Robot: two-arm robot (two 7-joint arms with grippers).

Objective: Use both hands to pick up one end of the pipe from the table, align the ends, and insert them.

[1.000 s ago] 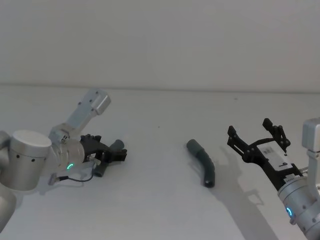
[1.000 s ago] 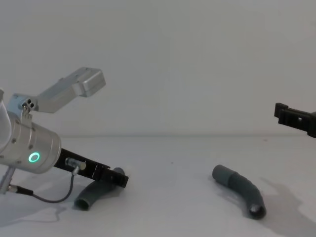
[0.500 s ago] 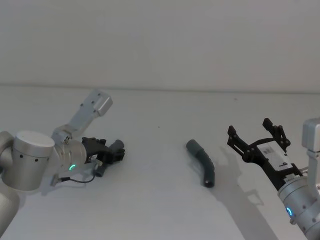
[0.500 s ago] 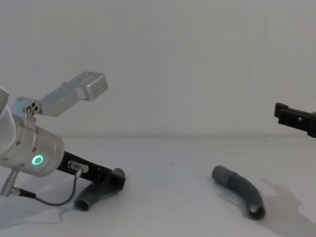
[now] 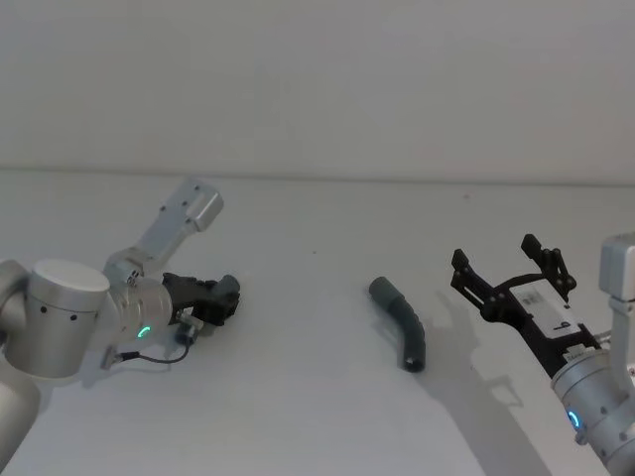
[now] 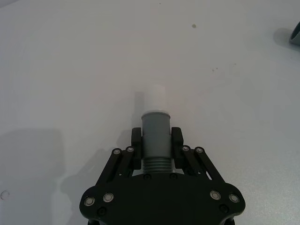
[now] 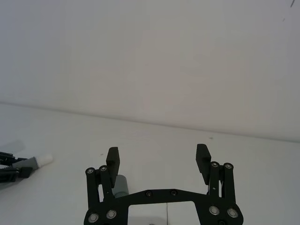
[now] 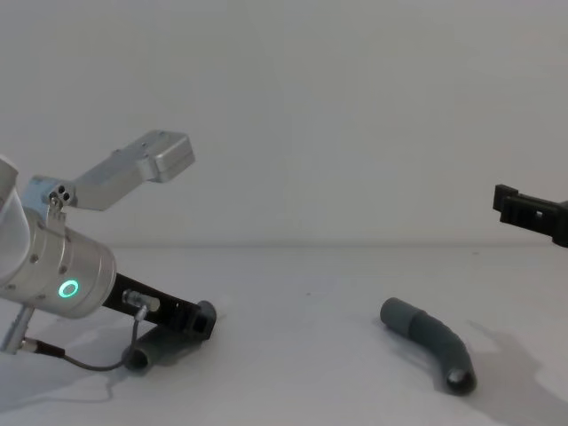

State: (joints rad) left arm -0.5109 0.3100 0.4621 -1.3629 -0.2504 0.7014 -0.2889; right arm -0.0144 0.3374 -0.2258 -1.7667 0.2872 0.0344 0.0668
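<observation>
My left gripper point(image 5: 220, 299) is shut on one dark-grey pipe piece point(image 8: 153, 351) low over the table point(image 5: 298, 416) at the left. In the left wrist view its fingers point(image 6: 136, 141) clamp the smooth cuff point(image 6: 155, 131), whose pale narrow end point(image 6: 153, 98) points away. The other curved pipe piece point(image 5: 402, 323) lies free on the table right of centre, also seen from the chest point(image 8: 432, 342). Off to its right and apart from it, my right gripper point(image 5: 496, 256) hovers open and holds nothing; its wrist view shows the fingers spread wide point(image 7: 157, 154).
A pale wall closes off the far edge of the table. Bare tabletop separates the two pipe pieces. A thin cable point(image 8: 80, 358) hangs from my left wrist to the surface.
My left gripper has closed on its pipe piece, which now lies lower and flatter. The right arm and the free piece have not moved.
</observation>
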